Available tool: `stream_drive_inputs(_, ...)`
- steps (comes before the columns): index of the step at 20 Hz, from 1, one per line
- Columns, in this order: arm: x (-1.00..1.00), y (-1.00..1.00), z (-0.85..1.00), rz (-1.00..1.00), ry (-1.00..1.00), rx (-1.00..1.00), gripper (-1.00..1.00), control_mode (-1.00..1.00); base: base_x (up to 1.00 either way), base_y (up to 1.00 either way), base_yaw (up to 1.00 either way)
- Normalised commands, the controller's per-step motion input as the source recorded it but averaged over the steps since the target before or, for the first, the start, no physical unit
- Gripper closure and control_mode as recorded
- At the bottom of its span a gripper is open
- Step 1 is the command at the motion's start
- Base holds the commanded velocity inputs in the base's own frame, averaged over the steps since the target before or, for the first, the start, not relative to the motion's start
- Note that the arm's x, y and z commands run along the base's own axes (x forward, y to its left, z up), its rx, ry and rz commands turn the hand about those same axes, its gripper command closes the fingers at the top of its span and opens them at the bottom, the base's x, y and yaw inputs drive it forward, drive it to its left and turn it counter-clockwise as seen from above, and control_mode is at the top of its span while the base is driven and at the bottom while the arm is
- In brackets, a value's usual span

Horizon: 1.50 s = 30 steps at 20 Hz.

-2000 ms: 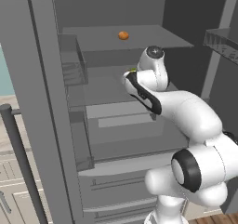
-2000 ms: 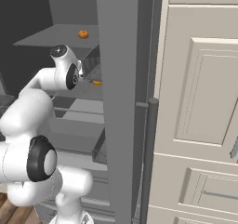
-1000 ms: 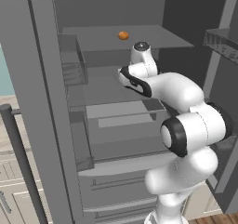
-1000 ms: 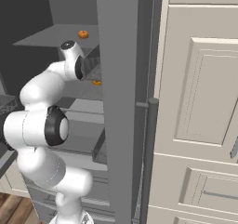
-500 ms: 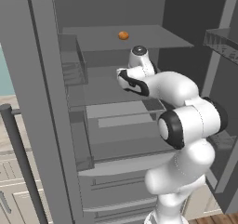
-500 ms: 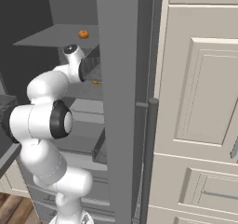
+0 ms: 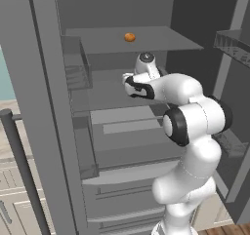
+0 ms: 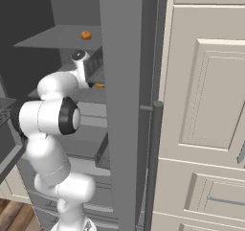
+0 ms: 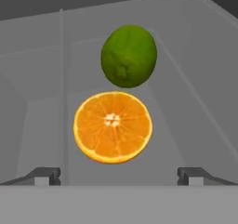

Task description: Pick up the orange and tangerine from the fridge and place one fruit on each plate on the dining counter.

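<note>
Gripper (image 9: 118, 174) inside fridge (image 7: 44, 107), fingers spread wide, empty, lined up on cut-faced orange (image 9: 113, 127) beside green fruit (image 9: 128, 56). Tangerine (image 7: 129, 36) on upper shelf. Nothing picked yet; both placements remain.

Cut orange (image 9: 113, 127) on fridge (image 7: 44, 107) shelf, lime (image 9: 128, 56) just behind it, tangerine (image 7: 129, 37) on shelf above

A home kitchen: open steel fridge (image 7: 122, 131) (grey shelves inside) beside cream panelled cabinets (image 8: 206, 105).
</note>
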Motion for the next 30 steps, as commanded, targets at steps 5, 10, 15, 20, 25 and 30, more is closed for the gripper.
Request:
stream_drive_inputs(5,0.38,-0.06,-0.08,0.0,0.0,0.02,-1.0,-1.0,0.0,0.0,0.0)
stream_drive_inputs(10,0.34,-0.06,-0.09,0.0,0.0,0.04,-1.0,-1.0,0.0,0.0,0.0)
stream_drive_inputs(15,0.15,-0.03,-0.09,0.0,0.0,0.03,-1.0,-1.0,0.0,0.0,0.0)
stream_drive_inputs(20,0.02,0.0,-0.13,0.0,0.0,0.0,-1.0,-1.0,0.0,0.0,0.0)
stream_drive_inputs(25,0.0,0.0,-0.13,0.0,0.0,0.0,-1.0,-1.0,0.0,0.0,0.0)
stream_drive_inputs(30,0.0,0.0,-0.13,0.0,0.0,0.0,-1.0,-1.0,0.0,0.0,0.0)
